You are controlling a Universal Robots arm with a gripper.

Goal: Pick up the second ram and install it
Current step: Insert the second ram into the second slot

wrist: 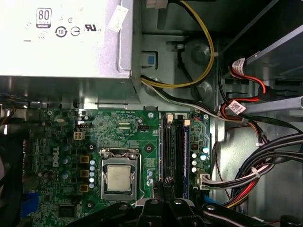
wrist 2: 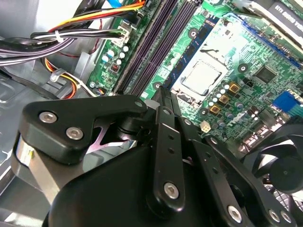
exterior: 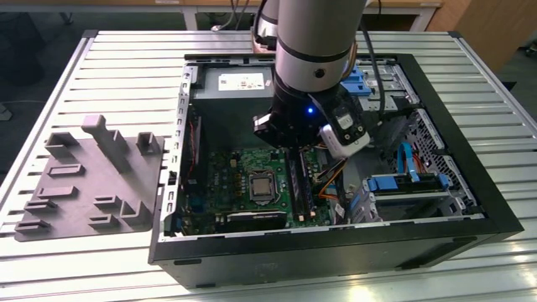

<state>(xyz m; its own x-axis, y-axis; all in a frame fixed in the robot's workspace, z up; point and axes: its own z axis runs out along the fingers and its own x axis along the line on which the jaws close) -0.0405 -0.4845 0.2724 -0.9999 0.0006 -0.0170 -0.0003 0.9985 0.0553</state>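
hand point(wrist 2: 161, 92) low over motherboard point(wrist: 94, 142) — above memory slots point(wrist: 174, 146), inside open case point(exterior: 470, 182)

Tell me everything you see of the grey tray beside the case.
The tray is a grey slab, matte and plastic-looking, with rounded corners. Upright posts of differing heights rise at its far side; low blocks and slotted holders sit nearer the camera. It lies flat on the slatted metal table, on the exterior view's left of the open case. Its edge runs close to the case wall; whether they touch cannot be told.
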